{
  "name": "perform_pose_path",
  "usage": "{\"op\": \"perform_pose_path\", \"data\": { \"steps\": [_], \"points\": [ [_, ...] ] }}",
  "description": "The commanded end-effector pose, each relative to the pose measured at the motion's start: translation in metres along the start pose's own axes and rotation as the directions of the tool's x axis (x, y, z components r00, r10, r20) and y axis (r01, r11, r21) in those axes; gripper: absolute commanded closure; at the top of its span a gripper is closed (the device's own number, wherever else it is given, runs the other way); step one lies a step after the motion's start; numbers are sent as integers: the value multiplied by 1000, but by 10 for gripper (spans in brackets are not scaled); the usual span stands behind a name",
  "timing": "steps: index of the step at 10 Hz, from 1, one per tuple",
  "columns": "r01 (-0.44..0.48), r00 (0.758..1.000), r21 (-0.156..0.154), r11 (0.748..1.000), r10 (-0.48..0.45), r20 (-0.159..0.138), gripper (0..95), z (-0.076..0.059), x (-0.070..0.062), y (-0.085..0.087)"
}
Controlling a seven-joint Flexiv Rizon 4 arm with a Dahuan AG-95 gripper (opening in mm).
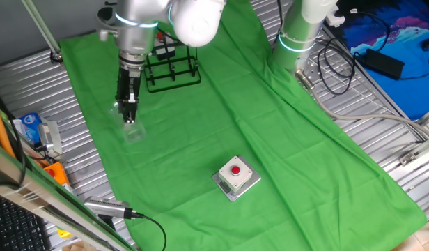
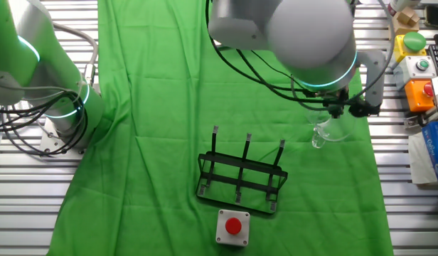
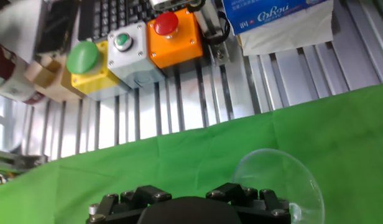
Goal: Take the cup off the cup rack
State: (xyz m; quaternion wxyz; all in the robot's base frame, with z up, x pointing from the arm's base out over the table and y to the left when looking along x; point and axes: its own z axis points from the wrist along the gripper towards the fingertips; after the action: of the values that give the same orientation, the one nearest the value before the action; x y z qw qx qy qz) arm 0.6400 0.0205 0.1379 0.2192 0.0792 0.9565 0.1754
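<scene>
The clear glass cup point(image 1: 134, 130) hangs from my gripper point(image 1: 129, 114) just above the green cloth, left of and apart from the black wire cup rack point(image 1: 171, 70). The fingers look closed on the cup's rim. In the other fixed view the cup point(image 2: 328, 131) sits under the gripper point(image 2: 334, 114), right of the rack point(image 2: 242, 178), whose pegs are bare. In the hand view the cup point(image 3: 280, 180) shows as a clear dome at the lower right, beside the hand's black body point(image 3: 185, 210); the fingertips are hidden there.
A grey box with a red button point(image 1: 237, 176) stands on the cloth near the front. Off the cloth's edge are yellow point(image 3: 86, 62), grey point(image 3: 128, 51) and orange point(image 3: 174, 36) button boxes and a tissue pack point(image 3: 272, 14). A second arm's base point(image 1: 298, 35) stands at the back.
</scene>
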Motion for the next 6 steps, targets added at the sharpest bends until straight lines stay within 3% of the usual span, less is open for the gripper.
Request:
{"op": "perform_pose_path", "data": {
  "steps": [1, 2, 6],
  "points": [
    [-20, 999, -70, 997, 22, 28, 190, 0, -3, 6],
    [-18, 999, -84, 996, 21, 34, 190, 0, -3, 6],
    [6, 999, -88, 996, -3, 35, 190, 0, -3, 6]
  ]
}}
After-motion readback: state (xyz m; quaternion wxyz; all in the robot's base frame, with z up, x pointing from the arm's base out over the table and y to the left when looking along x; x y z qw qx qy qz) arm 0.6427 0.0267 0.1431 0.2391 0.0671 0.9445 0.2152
